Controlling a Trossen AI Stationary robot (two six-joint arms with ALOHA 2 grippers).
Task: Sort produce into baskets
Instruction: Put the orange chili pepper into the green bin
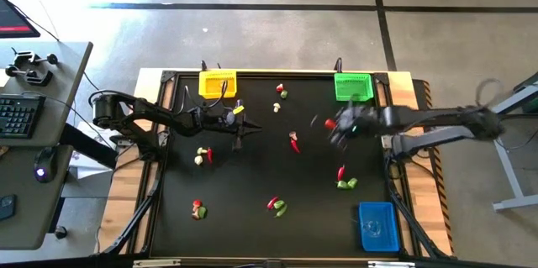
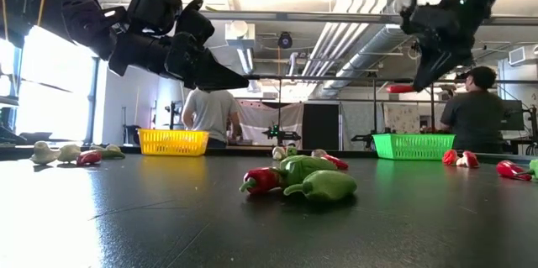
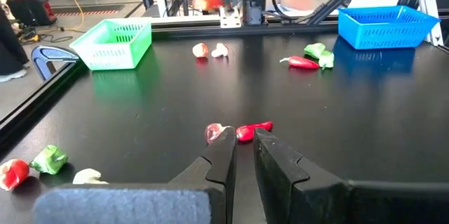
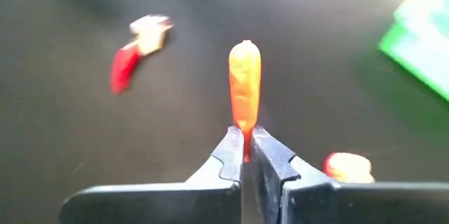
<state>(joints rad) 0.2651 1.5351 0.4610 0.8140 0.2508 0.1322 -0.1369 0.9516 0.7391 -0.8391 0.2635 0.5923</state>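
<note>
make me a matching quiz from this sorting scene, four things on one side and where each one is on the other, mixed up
Things:
1. yellow basket
2. green basket
3. blue basket
4. red chilli piece held by the right gripper

Places:
A. near edge of the table, on the right arm's side
B. far edge of the table, on the left arm's side
C. lifted above the table, pinched between shut fingers
D. far edge of the table, on the right arm's side

Pairs: 1-B, 2-D, 3-A, 4-C
</note>
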